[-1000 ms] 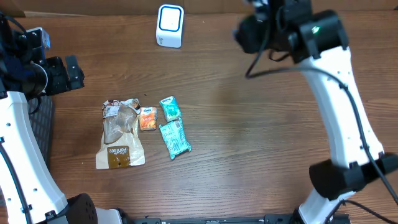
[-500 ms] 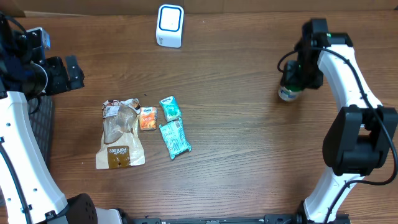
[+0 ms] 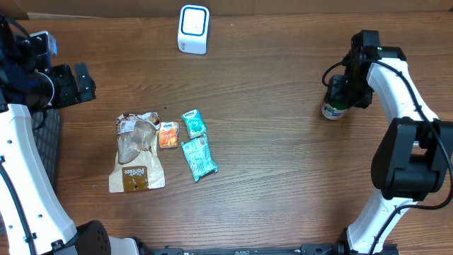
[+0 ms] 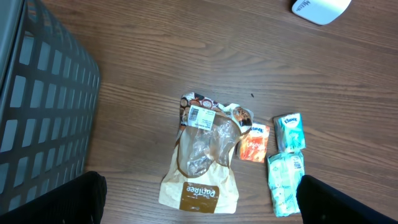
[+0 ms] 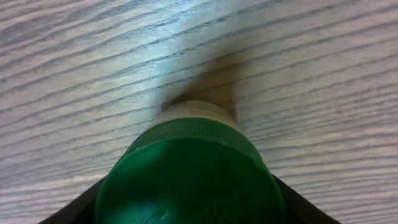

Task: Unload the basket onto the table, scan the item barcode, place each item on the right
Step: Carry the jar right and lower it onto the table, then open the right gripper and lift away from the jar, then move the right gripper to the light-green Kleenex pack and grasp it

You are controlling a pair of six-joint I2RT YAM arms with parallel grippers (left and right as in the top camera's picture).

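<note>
Far R, R gripper [image 3: 338, 93] straddles upright bottle [image 3: 330, 110].

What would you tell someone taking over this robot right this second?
Left gripper: open, empty, at the left of the table.
Right gripper: around the green-capped bottle, upright at the right; grip unclear.
White scanner: far edge, nothing in front.
Brown snack pouch, orange packet, two teal tissue packs: lying left of centre.
Done: no scan is evident. Left: present each barcode to the scanner.

Open table [image 3: 269, 163] btwn packets [image 3: 168, 135] & bottle [image 3: 331, 110] — scanner [image 3: 193, 29] blocks far edge.
</note>
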